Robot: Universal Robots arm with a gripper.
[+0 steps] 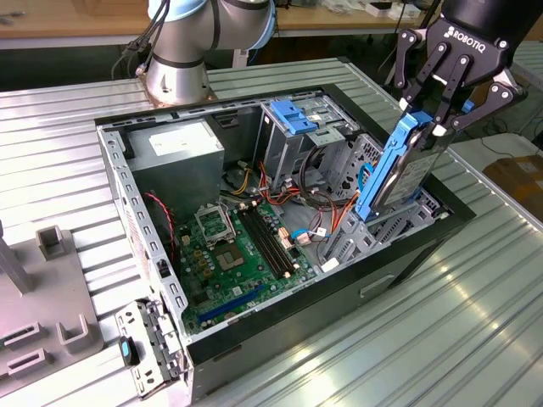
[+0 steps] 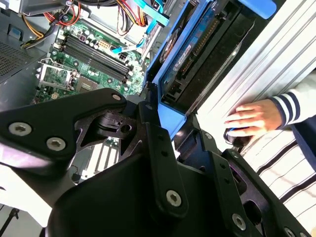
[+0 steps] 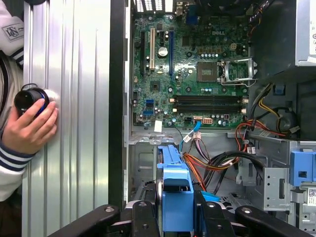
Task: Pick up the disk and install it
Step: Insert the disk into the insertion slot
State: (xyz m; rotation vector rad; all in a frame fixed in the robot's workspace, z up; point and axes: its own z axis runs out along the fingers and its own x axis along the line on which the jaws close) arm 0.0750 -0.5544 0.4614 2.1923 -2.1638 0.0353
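– Over the exterior view's right end of the open black-and-grey metal computer case [image 1: 114, 170], what has the black jointed-finger gripper [image 1: 434, 125] got?
– It is pinching the flat grey-metal disk in its bright blue plastic carrier rail [image 1: 399, 174]. The fingers [image 1: 443, 80] are drawn in against the disk's upper end, one on each broad face, with nothing but the disk between them.
– How does the disk sit?
– Nearly upright and leaning a little. Its top end is in the grip and its lower end is down at the grey sheet-metal drive cage [image 1: 352, 242] at that end of the case. Whether it touches the cage I cannot tell. In the first wrist view the disk [image 3: 177, 197] runs out from between the black fingers toward the green motherboard [image 3: 197, 74], with orange and black cables [image 3: 212, 165] just beside it.
– Anything else blue nearby?
– A larger blue plastic bracket [image 1: 293, 117] sits on top of the tall metal bay, apart from the disk.
– And the person?
– A person's hand [image 3: 29, 126], in a navy-and-white striped sleeve [image 3: 10, 163], lies on the ribbed silver metal table [image 3: 74, 98] beside the case. Its fingers are curled round a small round black knob-like object [image 3: 28, 98] and touch it. The second wrist view shows the same hand [image 2: 252, 116] resting over it
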